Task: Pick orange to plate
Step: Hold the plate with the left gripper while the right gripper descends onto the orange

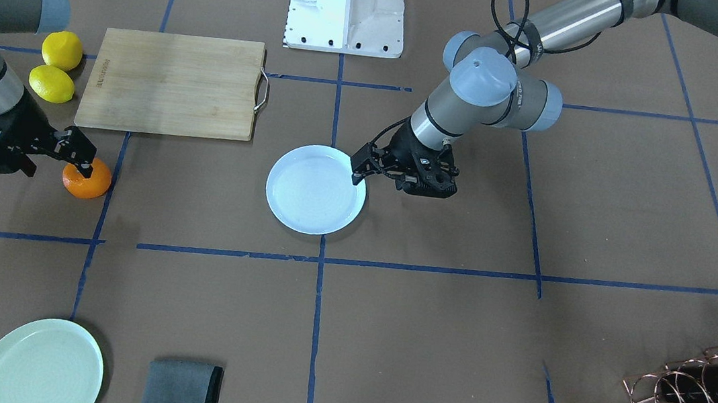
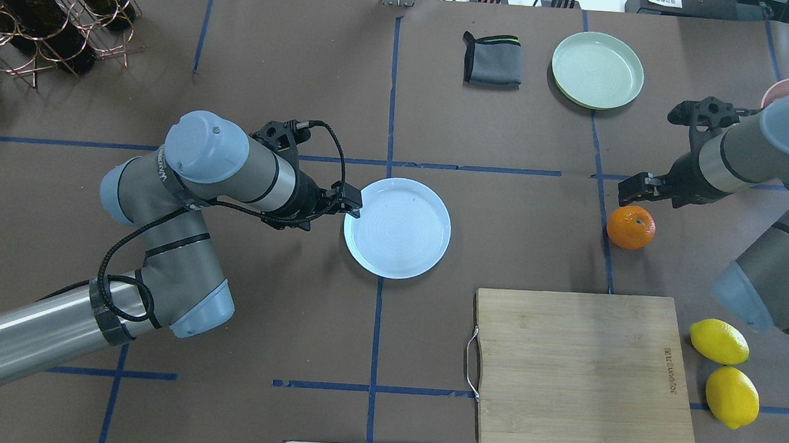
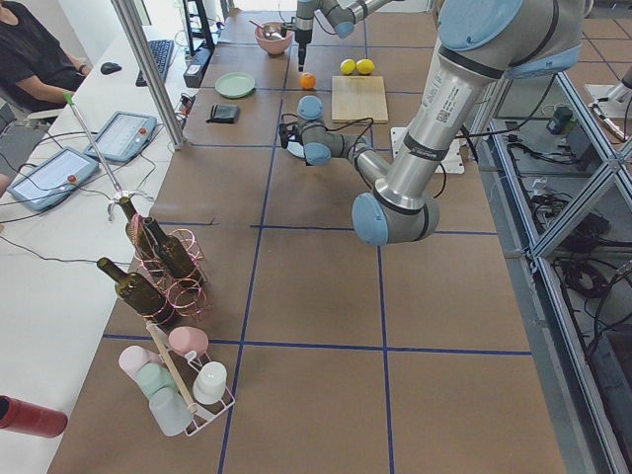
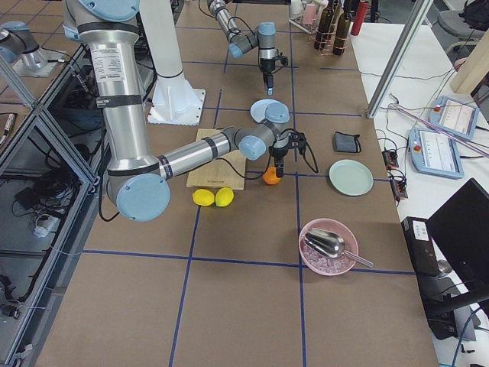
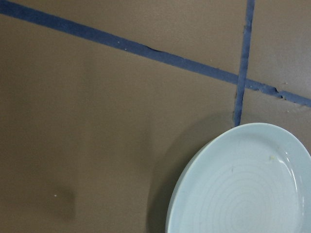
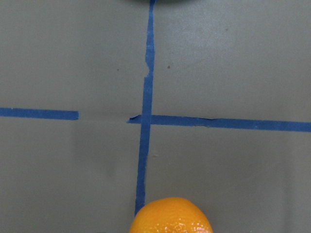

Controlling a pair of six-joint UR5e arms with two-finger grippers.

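The orange (image 2: 631,227) lies on the brown table right of centre, by a blue tape line. My right gripper (image 2: 633,189) hangs just above its far side, open and apart from it; the right wrist view catches only the orange's top (image 6: 171,216) at its bottom edge. In the front view the right gripper (image 1: 78,150) overlaps the orange (image 1: 87,181). The white plate (image 2: 397,227) sits bare at the table's middle. My left gripper (image 2: 350,202) hovers open at the plate's left rim, holding nothing. The left wrist view holds the plate's rim (image 5: 194,170).
A wooden cutting board (image 2: 580,370) lies near the robot's side, with two lemons (image 2: 719,341) to its right. A mint-green plate (image 2: 597,69) and a grey cloth (image 2: 492,60) lie at the far edge. A wire rack with bottles (image 2: 34,8) stands far left, and a pink bowl (image 4: 327,246) right.
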